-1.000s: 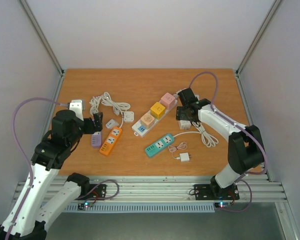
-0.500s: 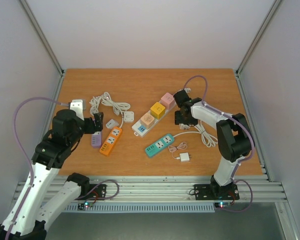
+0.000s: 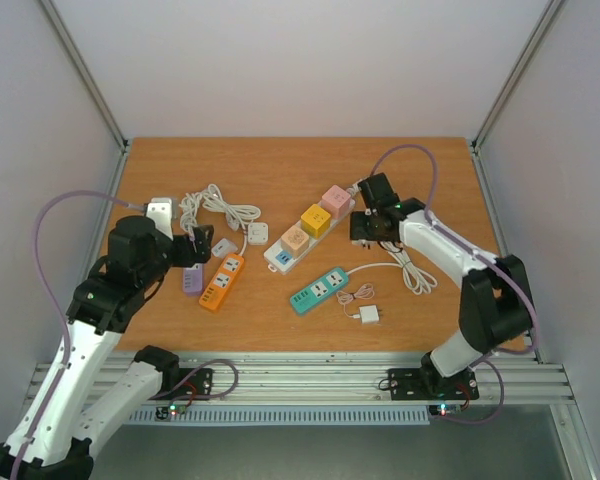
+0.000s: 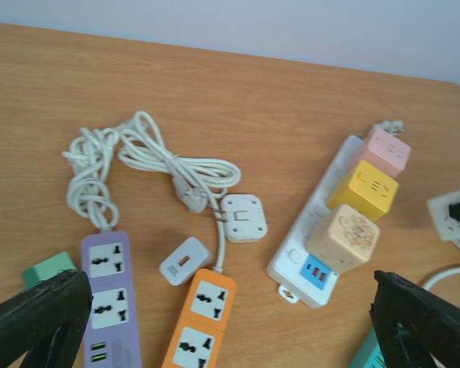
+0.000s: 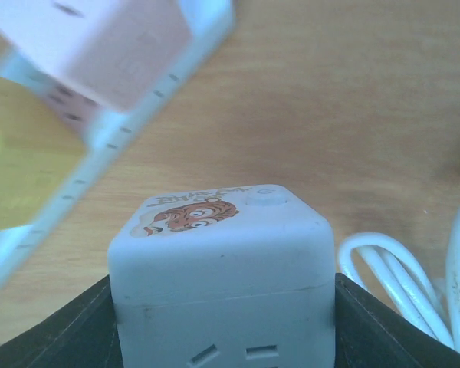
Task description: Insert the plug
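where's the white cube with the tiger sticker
The tiger cube is centre of the right wrist view, between the right fingers, near the pink cube.

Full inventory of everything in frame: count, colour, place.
table: 1, brown, under everything
white strip: 1, white, centre
cube adapters: 3, pink/yellow/beige, on white strip
teal strip: 1, teal, centre near
orange strip: 1, orange, left-centre
purple strip: 1, purple, left of orange strip
white cables: 2, white, far left and right
loose plugs: 2, white, by orange strip
charger: 1, white, pink cord, near centre
tiger cube: 1, white, right side
left tool: 1, black, open, by purple strip
right tool: 1, black, gripping tiger cube
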